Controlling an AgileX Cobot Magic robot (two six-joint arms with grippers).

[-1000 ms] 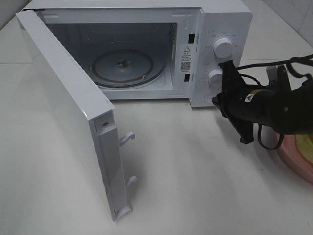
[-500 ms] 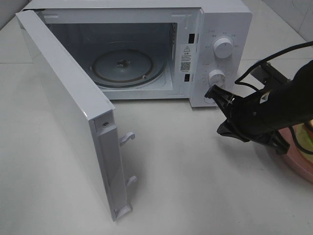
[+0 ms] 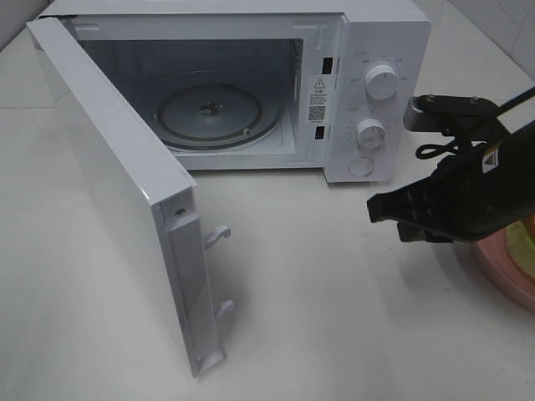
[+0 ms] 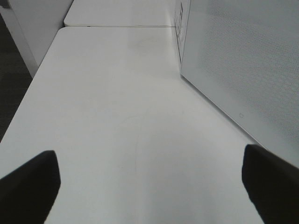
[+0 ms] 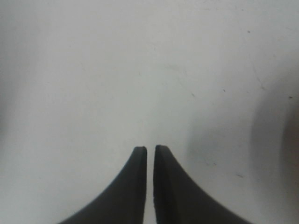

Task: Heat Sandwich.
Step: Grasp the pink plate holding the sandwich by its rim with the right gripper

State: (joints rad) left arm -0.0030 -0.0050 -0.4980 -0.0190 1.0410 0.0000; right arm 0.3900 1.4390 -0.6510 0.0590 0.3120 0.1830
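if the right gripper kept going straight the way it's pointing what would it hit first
Most likely the bare table: its wrist view shows nothing else ahead of the right gripper. The open microwave door stands farther that way; depth is unclear.

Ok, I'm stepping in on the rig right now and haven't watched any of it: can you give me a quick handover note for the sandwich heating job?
Left gripper: jaws wide open, empty, over the table alongside the open microwave door.
Right gripper: jaws nearly together, nothing between them, above the table by the pink plate.
Sandwich: only a yellowish sliver shows on that plate, at the frame edge.
Done: door open; turntable bare.
Left: get the sandwich onto the turntable, shut the door, set the dials.
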